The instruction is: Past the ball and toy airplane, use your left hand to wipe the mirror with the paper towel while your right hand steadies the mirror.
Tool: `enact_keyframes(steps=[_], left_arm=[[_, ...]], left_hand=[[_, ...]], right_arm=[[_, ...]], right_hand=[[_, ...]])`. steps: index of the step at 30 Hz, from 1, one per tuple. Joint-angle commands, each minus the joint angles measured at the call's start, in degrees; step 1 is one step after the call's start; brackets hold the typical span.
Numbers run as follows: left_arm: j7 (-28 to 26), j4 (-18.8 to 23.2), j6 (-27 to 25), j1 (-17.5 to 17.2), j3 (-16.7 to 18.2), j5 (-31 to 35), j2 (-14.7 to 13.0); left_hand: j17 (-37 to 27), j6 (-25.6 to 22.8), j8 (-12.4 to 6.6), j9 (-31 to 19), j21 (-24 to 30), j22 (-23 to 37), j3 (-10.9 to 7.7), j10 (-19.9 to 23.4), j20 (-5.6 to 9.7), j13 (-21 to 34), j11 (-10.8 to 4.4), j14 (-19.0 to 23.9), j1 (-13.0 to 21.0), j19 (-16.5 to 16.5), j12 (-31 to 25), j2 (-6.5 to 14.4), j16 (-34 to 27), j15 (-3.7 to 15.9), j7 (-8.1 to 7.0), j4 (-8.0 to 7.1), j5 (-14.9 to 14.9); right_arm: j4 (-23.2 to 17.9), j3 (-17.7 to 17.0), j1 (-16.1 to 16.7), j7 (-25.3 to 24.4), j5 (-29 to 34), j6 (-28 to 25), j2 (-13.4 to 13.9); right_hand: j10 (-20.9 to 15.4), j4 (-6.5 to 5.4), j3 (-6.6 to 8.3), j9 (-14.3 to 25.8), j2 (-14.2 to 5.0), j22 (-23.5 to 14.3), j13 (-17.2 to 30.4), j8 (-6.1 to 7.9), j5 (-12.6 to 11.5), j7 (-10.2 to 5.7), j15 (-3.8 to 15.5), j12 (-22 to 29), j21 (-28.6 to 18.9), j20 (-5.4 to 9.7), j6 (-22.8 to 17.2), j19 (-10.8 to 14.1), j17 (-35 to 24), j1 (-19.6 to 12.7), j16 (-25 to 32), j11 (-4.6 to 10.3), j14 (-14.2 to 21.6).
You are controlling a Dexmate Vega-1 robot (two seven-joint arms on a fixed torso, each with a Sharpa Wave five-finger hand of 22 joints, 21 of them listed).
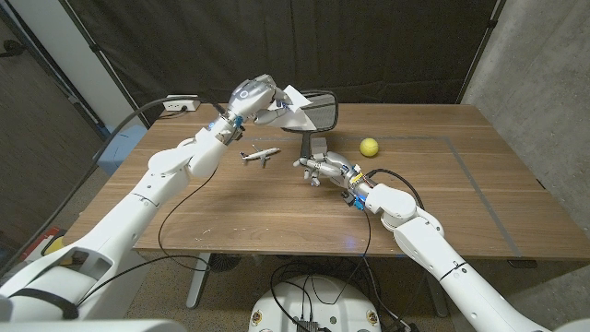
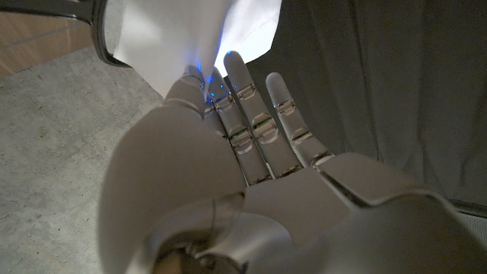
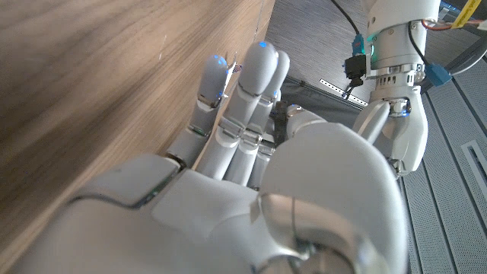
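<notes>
Head view, left to right: your left hand (image 1: 253, 96) pinches the paper towel (image 1: 293, 103) against the mirror (image 1: 318, 112); toy airplane (image 1: 260, 155) sits on the counter (image 1: 461, 194); your right hand (image 1: 324, 170) grips the mirror's base, ball (image 1: 370, 147) beyond. Press too hard and the mirror may tip or slide.

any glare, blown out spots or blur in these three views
Head view: sharp and evenly lit, with soft shadows on the table under the toy airplane and ball. Left wrist view: the paper towel is nearly blown out to white, and the left hand looks soft. Right wrist view: the right hand is slightly out of focus.
</notes>
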State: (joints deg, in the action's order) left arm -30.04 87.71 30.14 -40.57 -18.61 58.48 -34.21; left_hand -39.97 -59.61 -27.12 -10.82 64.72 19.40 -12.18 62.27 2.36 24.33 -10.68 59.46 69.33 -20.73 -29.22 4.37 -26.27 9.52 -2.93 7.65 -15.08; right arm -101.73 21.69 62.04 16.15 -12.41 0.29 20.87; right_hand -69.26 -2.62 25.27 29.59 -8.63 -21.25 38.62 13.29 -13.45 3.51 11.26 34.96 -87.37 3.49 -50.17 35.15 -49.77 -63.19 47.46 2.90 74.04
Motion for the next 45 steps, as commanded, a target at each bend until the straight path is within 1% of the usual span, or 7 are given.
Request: enact_keyframes(steps=[1, 14, 21, 27, 32, 40, 45], left_arm=[[9.8, -3.1, 1.4, 4.8, -2.3, -0.7, 1.6], [11.0, -5.9, 3.0, 7.6, -6.1, 2.1, 2.0], [8.9, -5.4, 0.7, 8.1, -7.0, 5.6, 2.0], [6.9, -6.5, -1.7, 9.1, -7.4, 7.3, 2.2], [1.1, -7.1, -4.3, 9.6, -8.5, 10.8, 2.2], [-15.0, -12.3, -9.0, 11.0, -9.9, 12.8, 4.8], [-19.9, -13.7, -12.0, 11.6, -11.1, 13.8, 5.3]], left_hand=[[-0.3, -0.9, 0.22, -0.2, 0.2, -0.2, -0.20, 0.9, 1.51, 0.2, -0.98, 0.5, 0.3, -0.2, 0.3, 0.2, 0.2, 3.67, 0.60, -0.32, -0.6], [-0.4, -0.9, 0.41, -0.2, 0.1, -0.9, -0.22, 1.1, 2.05, 0.4, -0.99, 0.4, 0.3, -0.4, 0.6, 0.0, 0.7, 3.68, 0.38, -0.39, -0.8], [-0.5, -1.1, 0.44, -0.2, 0.1, -1.2, -0.23, 1.2, 2.26, 0.5, -0.99, 0.5, 0.3, -0.5, 0.8, 0.0, 0.9, 3.69, 0.46, -0.47, -0.9], [-0.6, -1.1, 0.54, -0.2, 0.0, -1.5, -0.28, 1.3, 2.35, 0.6, -1.00, 0.6, 0.3, -0.5, 1.0, 0.0, 1.1, 3.69, 0.60, -0.57, -1.0], [-0.7, -1.1, 0.61, -0.2, 0.0, -1.7, -0.30, 1.3, 2.42, 0.6, -0.99, 0.6, 0.3, -0.5, 1.2, 0.0, 1.2, 3.67, 0.59, -0.64, -1.0], [-0.8, -1.4, 0.64, -0.2, 0.0, -2.1, -0.34, 1.6, 2.50, 0.8, -1.01, 0.9, 0.3, -0.4, 1.3, 0.1, 1.4, 3.70, 0.46, -0.74, -1.1], [-0.8, -1.5, 0.67, -0.2, 0.0, -2.3, -0.34, 1.8, 2.49, 0.8, -1.00, 1.0, 0.2, -0.3, 1.4, 0.1, 1.5, 3.69, 0.45, -0.82, -1.1]], right_arm=[[1.1, -0.4, -0.3, 0.4, -0.3, 1.8, -0.3], [1.5, -0.4, -0.6, 1.1, -0.4, 2.6, -0.1], [1.5, -0.7, 0.0, 1.1, -0.8, 3.5, -0.1], [1.5, -0.9, 0.5, 1.2, -0.8, 4.3, 0.0], [1.6, -0.8, 0.5, 1.4, -0.8, 4.7, 0.1], [1.5, -0.9, 0.8, 1.5, -1.0, 4.9, 0.2], [1.4, -1.0, 0.9, 1.5, -1.2, 4.9, 0.2]], right_hand=[[-5.5, -0.17, -0.15, 0.2, -1.47, 0.1, 0.3, -0.10, -0.5, -4.16, 1.78, 0.4, -0.3, 8.42, -9.6, -0.3, -0.2, -1.2, 0.1, 5.23, -2.3], [-5.5, -0.33, -0.31, 0.4, -1.48, 0.6, 0.1, -0.38, -0.6, -4.21, 1.77, 0.3, -0.5, 8.42, -9.7, -0.5, -0.6, -1.3, 0.1, 5.17, -2.3], [-5.5, -0.39, -0.43, 0.6, -1.48, 0.9, 0.2, -0.53, -0.6, -4.17, 1.79, 0.3, -0.6, 8.41, -9.7, -0.6, -0.6, -1.4, -0.1, 5.20, -2.4], [-5.4, -0.52, -0.50, 0.7, -1.49, 1.2, 0.3, -0.61, -0.7, -4.19, 1.78, 0.3, -0.7, 8.39, -9.7, -0.7, -0.8, -1.4, -0.1, 5.08, -2.5], [-5.3, -0.64, -0.59, 0.9, -1.49, 1.4, 0.5, -0.69, -0.7, -4.25, 1.79, 0.4, -0.8, 8.38, -9.7, -0.8, -1.0, -1.4, -0.1, 5.04, -2.5], [-5.3, -0.72, -0.66, 0.9, -1.49, 1.6, 0.5, -0.87, -0.7, -4.24, 1.76, 0.3, -0.9, 8.42, -9.8, -1.0, -1.0, -1.5, -0.3, 5.02, -2.7], [-5.3, -0.79, -0.72, 0.9, -1.50, 1.8, 0.5, -0.96, -0.8, -4.20, 1.76, 0.4, -1.0, 8.41, -9.8, -1.1, -1.2, -1.6, -0.3, 5.00, -2.7]])
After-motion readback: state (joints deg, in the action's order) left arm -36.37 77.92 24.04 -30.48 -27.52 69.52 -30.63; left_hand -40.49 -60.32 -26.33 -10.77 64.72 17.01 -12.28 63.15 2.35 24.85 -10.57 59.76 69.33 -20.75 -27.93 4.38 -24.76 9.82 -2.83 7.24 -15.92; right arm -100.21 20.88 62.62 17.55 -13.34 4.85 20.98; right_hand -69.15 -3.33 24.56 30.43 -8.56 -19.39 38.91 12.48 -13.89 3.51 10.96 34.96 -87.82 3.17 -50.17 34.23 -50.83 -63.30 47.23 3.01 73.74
